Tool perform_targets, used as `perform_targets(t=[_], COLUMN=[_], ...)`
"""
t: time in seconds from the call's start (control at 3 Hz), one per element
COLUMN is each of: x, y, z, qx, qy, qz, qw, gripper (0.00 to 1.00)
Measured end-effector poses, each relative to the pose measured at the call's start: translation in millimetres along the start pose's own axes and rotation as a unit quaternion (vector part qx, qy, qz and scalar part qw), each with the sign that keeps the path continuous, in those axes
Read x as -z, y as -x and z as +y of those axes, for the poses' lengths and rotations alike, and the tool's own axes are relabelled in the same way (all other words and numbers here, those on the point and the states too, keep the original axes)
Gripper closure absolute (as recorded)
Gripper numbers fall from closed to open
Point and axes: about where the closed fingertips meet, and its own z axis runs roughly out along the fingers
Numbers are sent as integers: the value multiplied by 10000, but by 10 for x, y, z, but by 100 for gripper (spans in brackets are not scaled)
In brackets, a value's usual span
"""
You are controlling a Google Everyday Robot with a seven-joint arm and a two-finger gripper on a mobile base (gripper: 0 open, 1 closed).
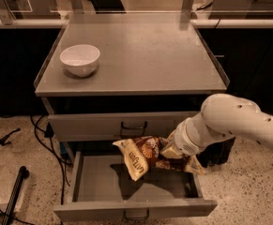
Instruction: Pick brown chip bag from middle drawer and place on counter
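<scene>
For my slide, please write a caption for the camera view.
Over the open middle drawer, the gripper holds the brown chip bag; bowl on counter.

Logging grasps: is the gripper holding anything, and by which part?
The gripper holds the brown chip bag by its right half, raised above the middle drawer.

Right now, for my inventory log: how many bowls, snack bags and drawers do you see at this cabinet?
Bowls: 1, white bowl on the counter.
Snack bags: 1, brown chip bag, held by the gripper above the open middle drawer.
Drawers: 2, upper drawer shut.
Total: 4.
</scene>
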Motion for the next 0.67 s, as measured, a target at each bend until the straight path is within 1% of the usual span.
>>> perform_targets(t=[0.33,0.67], x=[1,194], y=[3,111], z=[1,-3], qx=[0,-13], qy=[2,-13], qz=[4,51], qw=[10000,10000], gripper=[100,100])
